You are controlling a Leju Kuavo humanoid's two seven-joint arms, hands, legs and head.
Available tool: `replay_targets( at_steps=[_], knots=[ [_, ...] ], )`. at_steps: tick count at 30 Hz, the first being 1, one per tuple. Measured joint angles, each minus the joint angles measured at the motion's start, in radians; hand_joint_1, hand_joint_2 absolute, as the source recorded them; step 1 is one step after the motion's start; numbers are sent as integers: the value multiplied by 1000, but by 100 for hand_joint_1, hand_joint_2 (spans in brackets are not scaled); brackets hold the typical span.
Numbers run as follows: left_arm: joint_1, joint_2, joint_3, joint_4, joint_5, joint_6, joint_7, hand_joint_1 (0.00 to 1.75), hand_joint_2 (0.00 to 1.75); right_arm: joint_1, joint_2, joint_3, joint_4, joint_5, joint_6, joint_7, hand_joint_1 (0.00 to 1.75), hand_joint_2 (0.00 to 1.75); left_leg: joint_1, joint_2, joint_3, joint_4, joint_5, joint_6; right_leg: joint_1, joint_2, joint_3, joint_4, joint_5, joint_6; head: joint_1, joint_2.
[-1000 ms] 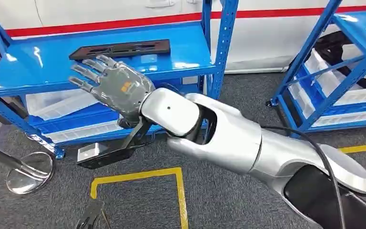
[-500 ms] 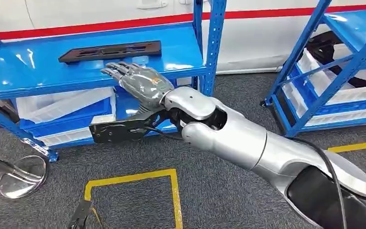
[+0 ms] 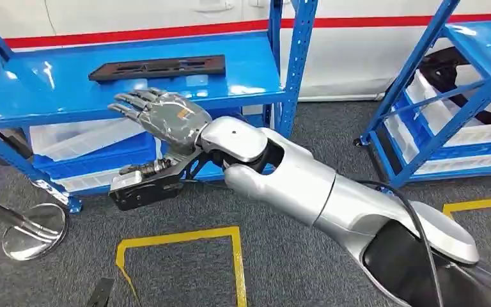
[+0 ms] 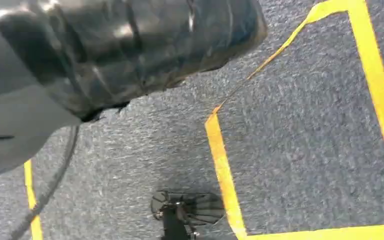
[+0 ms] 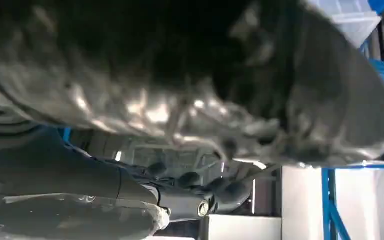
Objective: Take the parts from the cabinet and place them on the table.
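On the top shelf [image 3: 243, 77] of the blue rack, a flat black part [image 3: 156, 67] lies with its long axis running side to side along the shelf, set back toward the white wall. The right robot hand [image 3: 160, 115] hovers at the shelf's front edge, just short of the part and a little lower than it, fingers spread and stretched out toward the shelf, holding nothing. From that hand the part lies forward and slightly up, well within its line of reach, and its length runs roughly along the direction the fingers point, so a grasp would likely have to come over the near long edge somewhere about the part's middle. I cannot tell whether the fingertips touch the shelf lip. The silver right arm [image 3: 307, 192] stretches out from low on the right, with a dark camera bracket [image 3: 144, 185] hanging under the wrist. As for the left robot hand, I cannot make out whether it is released or clenched; its wrist camera looks down at grey carpet and yellow floor tape [image 4: 222, 165]. The right side is plainly the one placed to take the part.
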State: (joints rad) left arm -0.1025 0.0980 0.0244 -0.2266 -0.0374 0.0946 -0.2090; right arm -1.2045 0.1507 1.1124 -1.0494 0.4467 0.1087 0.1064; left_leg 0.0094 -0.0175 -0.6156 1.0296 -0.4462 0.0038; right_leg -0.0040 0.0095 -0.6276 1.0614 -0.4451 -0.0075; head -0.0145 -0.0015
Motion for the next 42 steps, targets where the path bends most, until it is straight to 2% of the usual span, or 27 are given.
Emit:
replay_targets(
  at_steps=[2,4,5,7,8,9,11,13,14,15,17,19,20,22,24,25,26,28,29,30,33,35,38,39,40,41,42],
  knots=[
    [-2,1,0,0,-7,-2,2,0,0,-1,8,-4,20,-6,0,5,0,0,6,0,0,-7,6,-12,7,1,-3,-2,3,-10,2,0],
    [-4,1,0,0,-16,-2,3,0,0,-2,19,-8,31,-8,0,10,0,0,8,4,-4,6,-9,-21,-3,-3,7,-18,11,-22,1,0],
    [-6,1,0,0,-17,-3,4,0,0,-5,25,-9,35,-12,-1,10,0,0,7,7,-20,44,-35,-26,-4,-3,9,-21,13,-26,-4,0],
    [-8,3,0,0,-23,-5,7,0,0,-4,36,-10,40,-18,-4,7,0,0,10,8,-89,195,-106,-34,-4,-3,8,-22,13,-28,-5,0],
    [-7,3,0,0,-23,-7,8,0,0,3,40,-10,42,-22,-5,6,0,0,10,8,-123,261,-125,-37,-3,-3,8,-21,13,-29,-5,0],
    [-4,3,0,0,-23,-9,9,0,0,11,43,-10,44,-23,-9,6,0,0,11,9,-139,287,-124,-40,-3,-3,8,-21,13,-29,-5,0],
    [0,3,0,0,-23,-11,10,0,0,23,49,-10,47,-23,-12,6,0,0,13,11,-104,204,-60,-41,-4,-2,8,-19,12,-27,-5,0],
    [-2,5,0,0,-23,-11,16,0,0,24,54,-10,47,-16,-13,14,0,0,15,15,-15,19,22,-39,-5,-2,9,-13,8,-21,-5,0],
    [-3,4,0,0,-23,-11,21,0,0,25,55,-10,44,-15,-11,28,0,0,8,14,1,-1,-1,-35,0,-2,5,-14,7,-15,-5,0],
    [-3,4,0,0,-23,-10,25,0,0,30,53,-10,36,-15,-7,51,0,0,6,11,-2,-7,8,-23,2,0,4,-12,7,-12,-4,0],
    [5,1,-2,0,-24,-3,33,0,0,55,44,-10,3,-15,7,93,0,0,4,11,-2,-4,6,-15,1,-1,9,-20,11,-4,-5,0],
    [13,-8,-2,0,-24,7,36,0,0,79,31,-10,-27,-15,12,118,0,0,13,13,4,-15,14,0,1,-1,3,-12,0,9,-4,0],
    [13,-10,-3,0,-24,11,36,0,0,83,24,-10,-42,-15,12,125,0,0,11,13,5,-16,14,4,1,-2,-9,21,-25,13,-2,0],
    [13,-14,-3,0,-23,14,37,0,0,89,18,-10,-58,-15,12,127,0,0,8,13,3,-16,14,16,1,-3,-77,166,-100,15,-1,0],
    [14,-18,-3,0,-22,14,37,0,0,105,14,-10,-69,-13,12,126,0,0,4,12,3,-15,13,18,1,-3,-133,283,-135,13,-1,0],
    [15,-19,-3,0,-16,13,37,0,0,113,14,-10,-72,-13,12,122,0,0,2,9,3,-14,13,18,2,-3,-131,275,-117,9,-1,0],
    [16,-20,-3,0,-13,12,37,0,0,116,14,-10,-74,-13,11,117,0,0,0,6,3,-13,12,18,4,-3,-108,226,-82,4,-1,0],
    [15,-22,-3,0,-12,10,37,0,0,113,14,-10,-78,-13,9,106,0,0,-2,-4,3,-9,11,17,9,3,-19,53,1,-12,-1,0],
    [15,-26,-4,0,-12,7,37,0,0,111,15,-10,-79,-13,8,101,0,0,-1,-5,1,-8,10,15,13,17,6,-3,0,-22,-1,0],
    [13,-26,-5,0,-12,6,37,0,0,111,20,-10,-81,-13,6,97,0,0,-7,-9,-3,-4,9,10,12,14,17,-18,0,-18,-3,0],
    [16,-27,-5,0,-11,4,37,0,0,111,24,-10,-83,-13,5,91,0,0,0,-14,-3,-12,15,-6,16,8,18,-22,5,-21,-1,0],
    [16,-29,-6,0,-8,3,37,0,0,111,27,-10,-85,-17,6,90,0,0,0,-5,-10,7,-5,-17,4,-4,29,-42,14,-29,-3,0],
    [15,-29,-6,0,-4,3,37,0,0,115,29,-10,-90,-26,9,90,0,0,6,5,-111,223,-111,-35,2,-18,28,-42,14,-31,-8,0],
    [16,-30,-6,0,-4,3,37,0,0,117,29,-10,-91,-29,11,90,0,0,7,7,-138,276,-123,-39,2,-23,28,-41,13,-32,-8,0],
    [18,-31,-7,0,-7,3,37,0,0,117,29,-10,-91,-35,15,90,0,0,10,8,-144,281,-110,-42,2,-27,28,-40,12,-31,-8,0],
    [19,-32,-8,0,-15,3,37,0,0,117,29,-10,-95,-39,18,90,0,0,12,12,-128,242,-78,-44,1,-32,28,-38,10,-29,-7,0],
    [19,-33,-8,0,-20,3,37,0,0,115,29,-10,-100,-41,19,90,0,0,14,18,-89,164,-34,-46,-1,-37,28,-34,7,-25,-8,0]
  ],
)
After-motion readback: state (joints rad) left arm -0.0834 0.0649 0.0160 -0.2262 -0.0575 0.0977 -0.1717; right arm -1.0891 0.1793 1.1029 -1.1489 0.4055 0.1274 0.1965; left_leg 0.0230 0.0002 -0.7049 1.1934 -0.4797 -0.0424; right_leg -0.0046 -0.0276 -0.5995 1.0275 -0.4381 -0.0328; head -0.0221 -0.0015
